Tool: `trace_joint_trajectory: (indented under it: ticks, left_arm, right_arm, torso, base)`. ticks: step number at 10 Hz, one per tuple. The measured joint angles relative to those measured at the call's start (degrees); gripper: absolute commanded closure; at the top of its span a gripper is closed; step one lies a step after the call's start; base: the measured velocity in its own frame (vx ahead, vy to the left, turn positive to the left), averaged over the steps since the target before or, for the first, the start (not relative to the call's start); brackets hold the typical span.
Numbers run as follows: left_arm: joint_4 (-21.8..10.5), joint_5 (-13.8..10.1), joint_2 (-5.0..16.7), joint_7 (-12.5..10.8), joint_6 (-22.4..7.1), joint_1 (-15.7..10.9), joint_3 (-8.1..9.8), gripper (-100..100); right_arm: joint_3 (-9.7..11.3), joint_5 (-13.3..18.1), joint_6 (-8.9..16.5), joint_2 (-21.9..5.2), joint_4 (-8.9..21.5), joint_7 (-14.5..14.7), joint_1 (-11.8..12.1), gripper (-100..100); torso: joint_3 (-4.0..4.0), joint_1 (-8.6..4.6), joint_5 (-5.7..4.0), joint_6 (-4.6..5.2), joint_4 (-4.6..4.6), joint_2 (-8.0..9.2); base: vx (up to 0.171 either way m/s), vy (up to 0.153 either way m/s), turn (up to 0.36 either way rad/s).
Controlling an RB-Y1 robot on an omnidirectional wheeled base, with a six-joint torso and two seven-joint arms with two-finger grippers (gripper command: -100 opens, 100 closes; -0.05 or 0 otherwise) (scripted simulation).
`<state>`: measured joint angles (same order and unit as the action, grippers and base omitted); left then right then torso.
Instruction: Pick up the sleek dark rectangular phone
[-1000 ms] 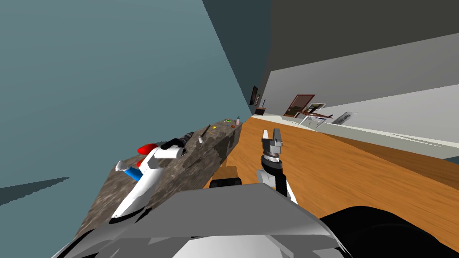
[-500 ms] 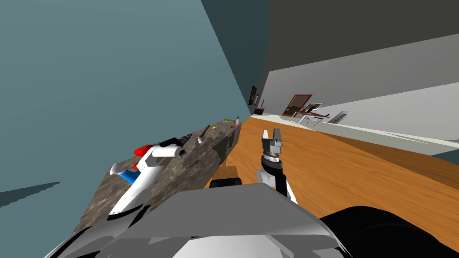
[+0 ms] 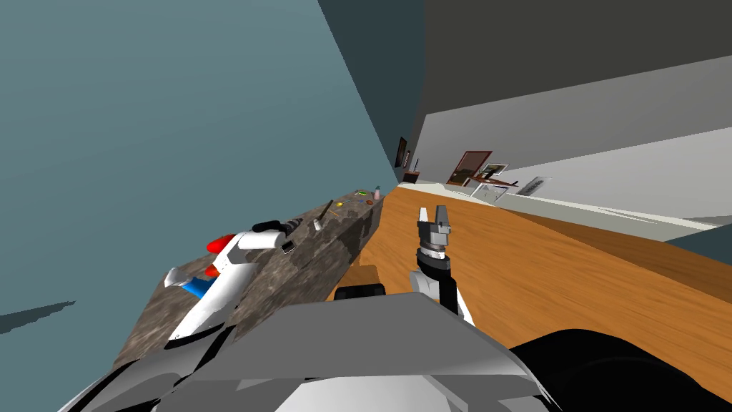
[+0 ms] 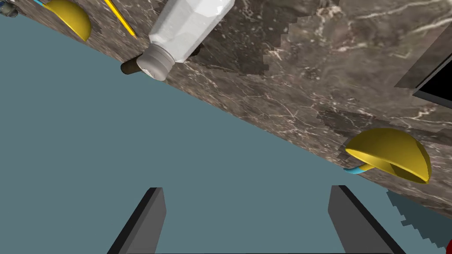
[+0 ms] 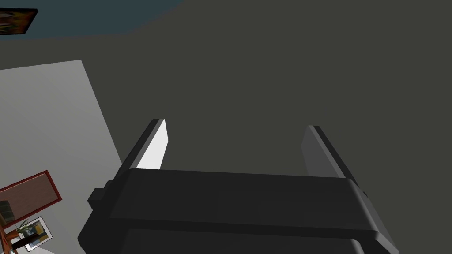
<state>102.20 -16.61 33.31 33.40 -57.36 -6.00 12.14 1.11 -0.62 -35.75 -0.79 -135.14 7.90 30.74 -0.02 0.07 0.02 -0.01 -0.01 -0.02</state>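
Observation:
The phone (image 3: 288,247) is a small dark rectangle lying flat on the brown marble counter (image 3: 314,265), just below my left hand. In the left wrist view its black face (image 4: 435,86) lies at the picture's edge, off to one side of my fingers. My left gripper (image 3: 294,224) reaches over the counter, open (image 4: 246,188) with nothing between its fingers, and points at the teal wall along the counter's back edge. My right gripper (image 3: 433,211) is held up over the wood floor, open (image 5: 235,123) and empty.
Near my left hand are an upright white bottle (image 4: 190,26), two yellow bowls (image 4: 390,152) (image 4: 70,17) and a yellow pencil (image 4: 119,17). Red (image 3: 218,244) and blue (image 3: 194,286) things sit behind my left forearm. Small items (image 3: 357,197) crowd the counter's far end.
My head view has turned slightly. My left arm has drawn a little back along the counter. The right arm has not moved.

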Motion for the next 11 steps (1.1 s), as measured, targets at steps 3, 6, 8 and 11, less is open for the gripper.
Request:
trace_joint_trajectory:
  ticks: [3, 6, 8, 11]
  left_arm:
    - [-1.08, -1.00, 0.84, 0.72, -4.02, 0.07, 0.73, -100]
    - [-3.46, -2.24, 1.98, 1.61, -9.06, -0.68, 1.43, -100]
    - [-5.06, -3.32, 2.93, 2.20, -12.72, -1.06, 2.05, -100]
    - [-8.82, -4.70, 4.06, 3.11, -17.34, -1.80, 2.63, -100]
  right_arm:
    - [0.00, 0.00, 0.00, 0.00, 0.00, 0.00, 0.00, 0]
    - [0.00, 0.00, 0.00, 0.00, 0.00, 0.00, 0.00, 0]
    - [0.00, 0.00, 0.00, 0.00, 0.00, 0.00, 0.00, 0]
    - [0.00, 0.00, 0.00, 0.00, 0.00, 0.00, 0.00, 0]
  torso:
    - [0.00, -0.01, 0.00, 0.00, 0.00, 0.00]
    - [-0.01, 0.05, 0.02, -0.03, -0.01, -0.01]
    - [-0.01, 0.04, 0.02, -0.02, -0.01, -0.02]
    - [-0.02, 0.04, 0.01, 0.00, -0.01, -0.03]
  base:
    - [0.008, 0.013, -0.039]
    - [0.012, 0.031, -0.062]
    - [0.011, 0.027, -0.072]
    - [0.010, 0.023, -0.059]
